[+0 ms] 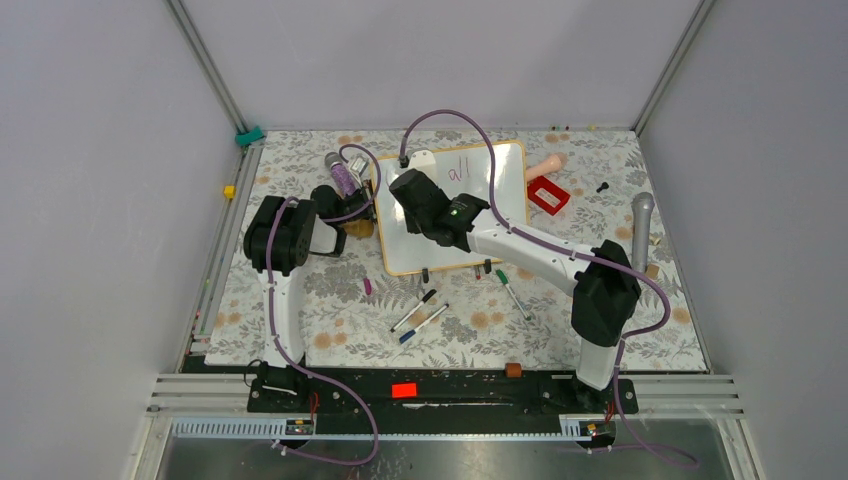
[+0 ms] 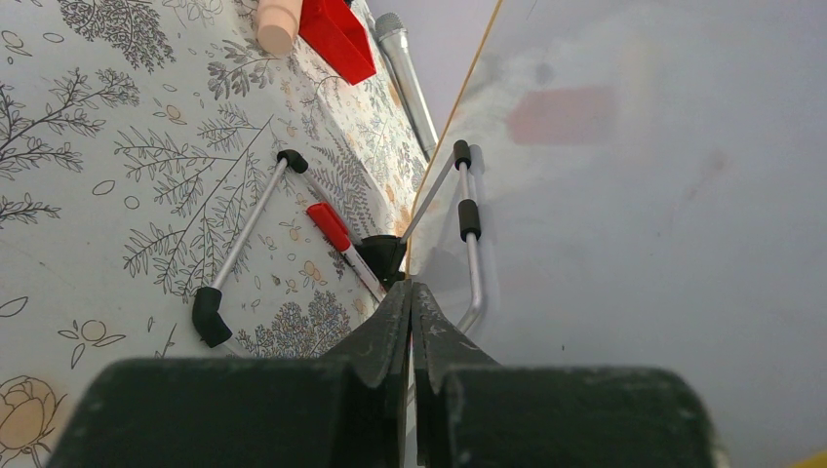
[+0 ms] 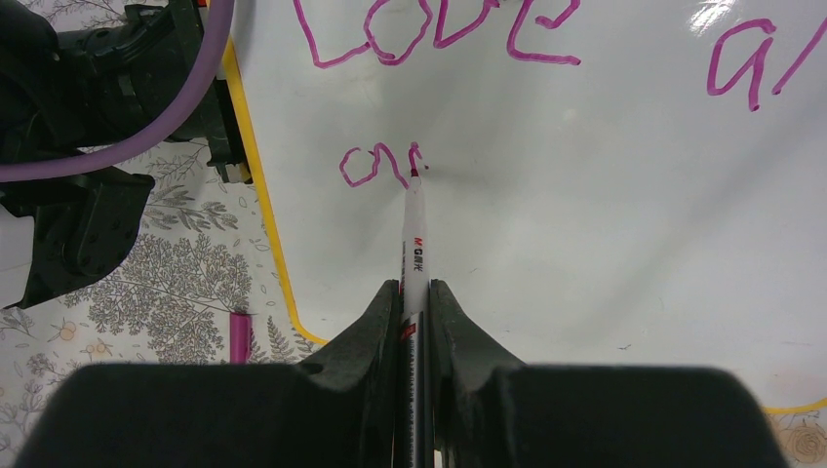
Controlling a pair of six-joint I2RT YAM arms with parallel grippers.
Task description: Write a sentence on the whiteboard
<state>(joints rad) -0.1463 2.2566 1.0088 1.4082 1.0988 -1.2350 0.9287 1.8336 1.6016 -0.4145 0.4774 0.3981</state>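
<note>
A floral table (image 1: 340, 325) is carrying a whiteboard (image 1: 508, 185) at its far middle. The left gripper (image 2: 410, 292) is pinching the board's left edge, with its jaws pressed almost together. The right gripper (image 3: 414, 292) is reaching over the board's left half and clamping a marker (image 3: 413, 229), whose tip is touching the white surface. The sentence (image 3: 439, 34) is showing in pink cursive: "Love", "all", and "ar" right at the marker tip.
</note>
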